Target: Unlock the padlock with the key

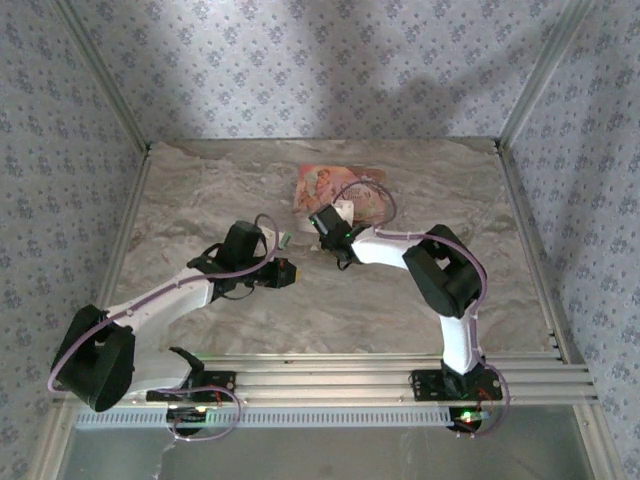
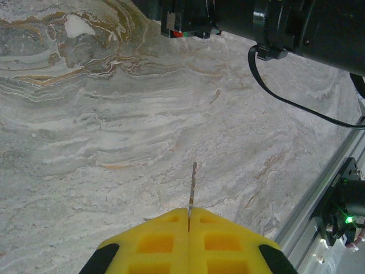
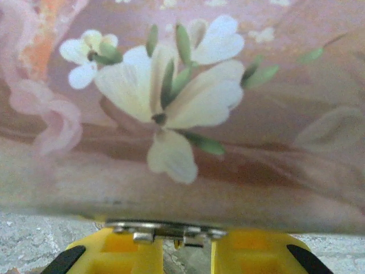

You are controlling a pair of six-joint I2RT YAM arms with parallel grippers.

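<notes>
Where the marble-patterned table [image 1: 200, 190] spreads smooth and veined in grey and tan, one rectangular pink box [image 1: 325, 185] printed with pale flowers is seen lying flat at the far centre. Two grippers with blocky yellow fingers are counted. The right gripper [image 1: 322, 218] is held against the box's near edge, its jaws parted by a narrow gap; whether anything is pinched cannot be told. The left gripper [image 2: 188, 214] is held over bare table, nearer and to the left, well apart from the box. Its jaws are pressed together on one thin flat metal key [image 2: 193, 185], whose blade stands out beyond the tips. The padlock [image 3: 183, 241] is perhaps the small dark piece under a silvery strip [image 3: 162, 229] at the box's lower edge, between the right fingertips.
</notes>
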